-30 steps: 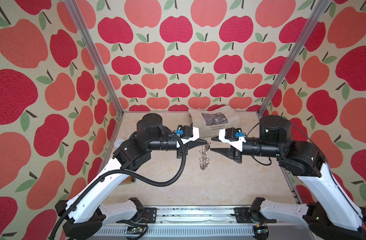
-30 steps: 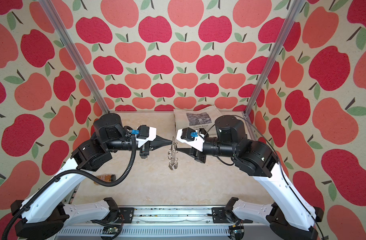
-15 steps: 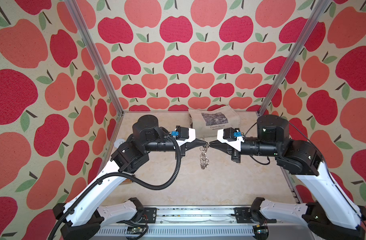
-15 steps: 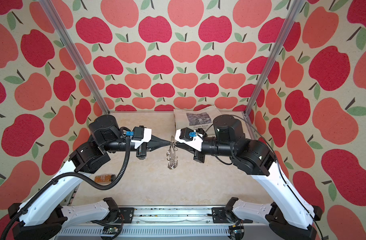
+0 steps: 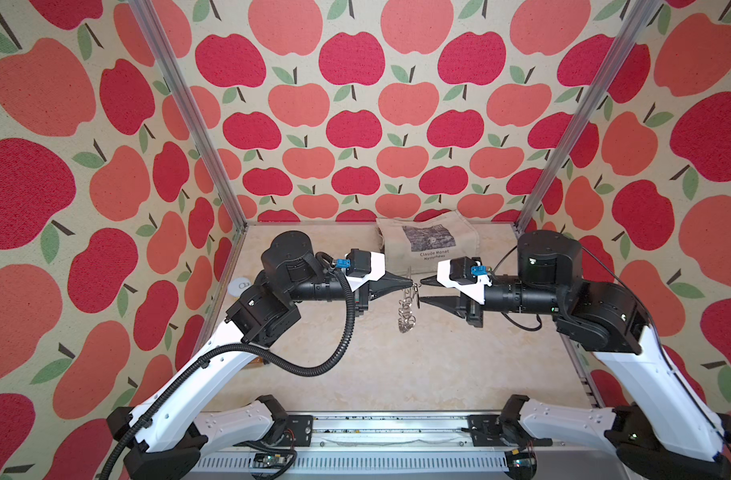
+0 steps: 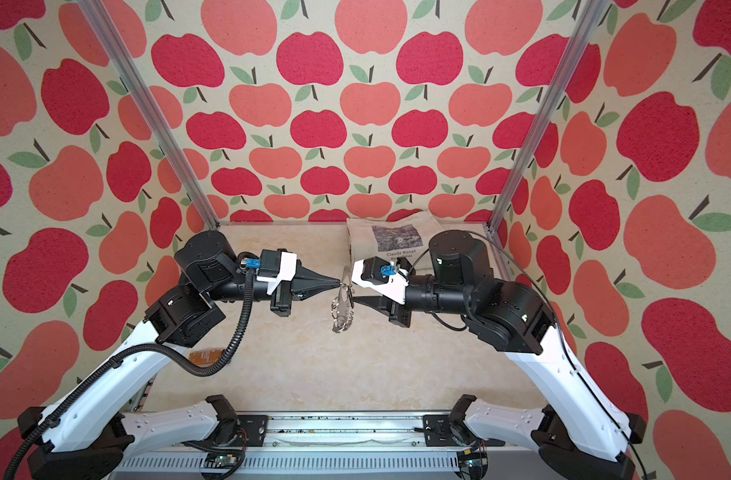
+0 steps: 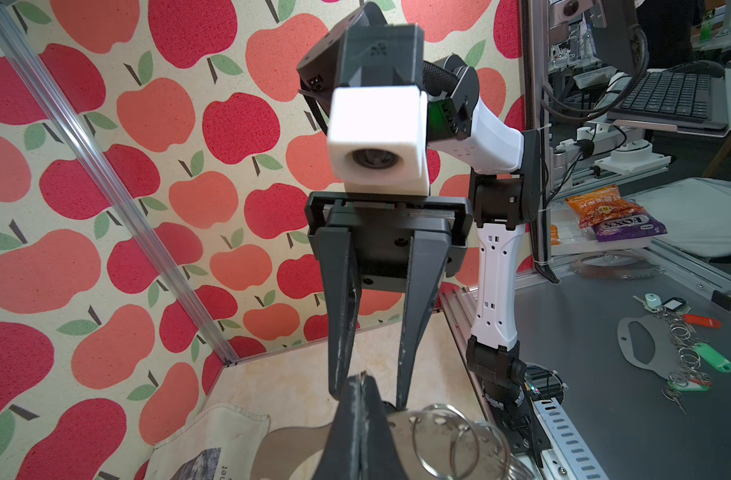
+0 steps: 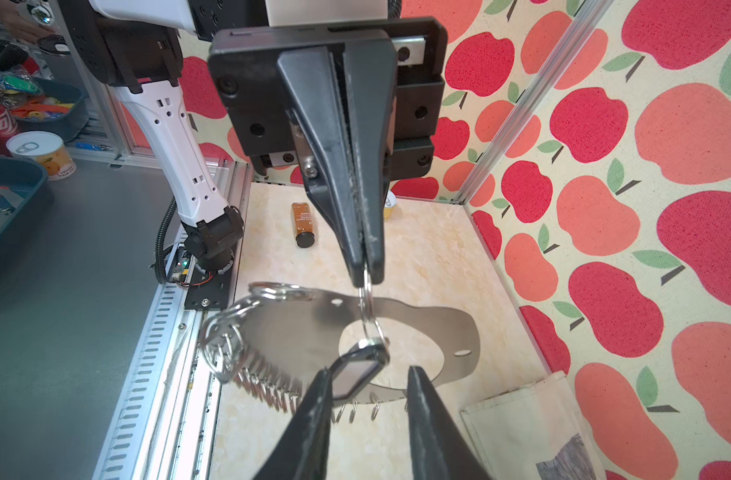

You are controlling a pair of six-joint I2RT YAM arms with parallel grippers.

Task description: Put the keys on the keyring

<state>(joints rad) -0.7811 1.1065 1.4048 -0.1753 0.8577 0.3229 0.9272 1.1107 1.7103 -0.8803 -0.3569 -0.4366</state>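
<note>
Two hands face midair: left hand [image 8: 365,276] pinches a keyring [image 8: 297,328] ring; right hand [image 5: 421,289], spread, flanks the keys [image 8: 353,374]. It should close squarely on them.

- walls [image 5: 355,124]: beige cloth printed with crimson and coral apples, green leaves, dark brown stems;
- corner posts [image 5: 189,116]: plain silver;
- floor [image 5: 397,374]: cream with faint tan marbling;
- tote bag [image 5: 428,241]: oatmeal canvas; grey-black picture panel; dark lettering beneath;
- arms [image 5: 214,374]: white shells, black joints; blue plug at each wrist;
- wrist camera housing [image 7: 376,137]: white block, black lens;
- left gripper [image 5: 411,284], right gripper [image 5: 422,290]: black, pale scuffs along finger edges;
- keyring [image 8: 297,328]: grey plate, silver rings;
- keys [image 8: 353,374]: black-framed tag, grey window;
- bottle [image 8: 302,222]: amber-brown body, pale label print, black cap.
</note>
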